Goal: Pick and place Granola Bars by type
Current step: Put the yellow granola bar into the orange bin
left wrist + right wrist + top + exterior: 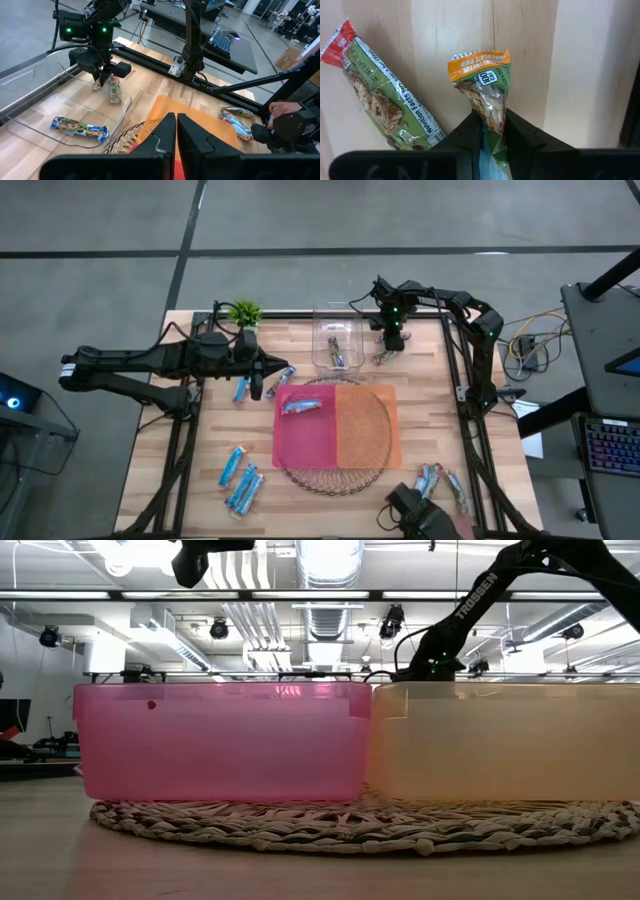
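Note:
A granola bar in a green wrapper with an orange end (481,80) lies on the wood table at the far right, next to a green bar with a red end (380,107). My right gripper (492,125) points down over the orange-ended bar (385,360) and is shut on it. My left gripper (283,370) hangs shut and empty above the table's left half, beside the pink bin (300,442). One blue bar (300,407) lies in the pink bin. The orange bin (366,430) holds nothing that shows. My right gripper pinches the orange-ended bar between its two fingers (466,134), on its two long sides (490,112) behind the orange end. The fingers come from above, pointing down, and lie across the bar. The wrapper is squeezed narrow between them. The bar lies on the table.
A clear container (322,330) with a green and blue bar (335,352) stands left of my right gripper. Blue bars lie at the left (240,388) and near left (243,488), more bars at the near right (432,480). Both bins sit on a woven mat (330,825). A plant (245,312) stands far left.

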`<state>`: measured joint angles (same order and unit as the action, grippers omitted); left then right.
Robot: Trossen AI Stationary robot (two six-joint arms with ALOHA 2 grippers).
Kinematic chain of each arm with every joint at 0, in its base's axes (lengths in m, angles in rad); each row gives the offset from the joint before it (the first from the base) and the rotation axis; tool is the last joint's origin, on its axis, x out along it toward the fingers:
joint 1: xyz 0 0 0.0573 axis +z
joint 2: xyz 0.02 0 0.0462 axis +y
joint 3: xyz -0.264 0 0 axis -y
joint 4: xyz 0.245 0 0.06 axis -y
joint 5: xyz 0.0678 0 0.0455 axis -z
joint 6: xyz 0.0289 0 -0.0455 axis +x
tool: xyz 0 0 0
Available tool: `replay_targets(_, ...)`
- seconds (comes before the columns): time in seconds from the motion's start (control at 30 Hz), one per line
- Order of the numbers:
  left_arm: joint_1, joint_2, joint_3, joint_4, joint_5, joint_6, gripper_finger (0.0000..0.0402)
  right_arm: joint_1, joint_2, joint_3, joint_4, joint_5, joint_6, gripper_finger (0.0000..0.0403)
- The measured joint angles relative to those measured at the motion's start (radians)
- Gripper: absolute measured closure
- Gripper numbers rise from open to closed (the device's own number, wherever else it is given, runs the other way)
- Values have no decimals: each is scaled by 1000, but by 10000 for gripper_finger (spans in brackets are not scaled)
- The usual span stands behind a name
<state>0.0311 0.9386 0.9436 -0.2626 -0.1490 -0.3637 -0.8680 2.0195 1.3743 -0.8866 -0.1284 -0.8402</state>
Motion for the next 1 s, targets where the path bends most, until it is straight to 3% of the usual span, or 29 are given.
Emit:
replay_targets(0.37, 0, 0, 0, 0, 0, 0, 402, 2, -31, 55, -157, 0, 22, 344)
replay_targets(0.63, 0, 0, 0, 0, 0, 0, 402, 11, -120, 73, -168, 1, 29, 344)
replay_targets(1.0, 0, 0, 0, 0, 0, 0, 402, 132, -201, 74, -293, -7, 137, 344)
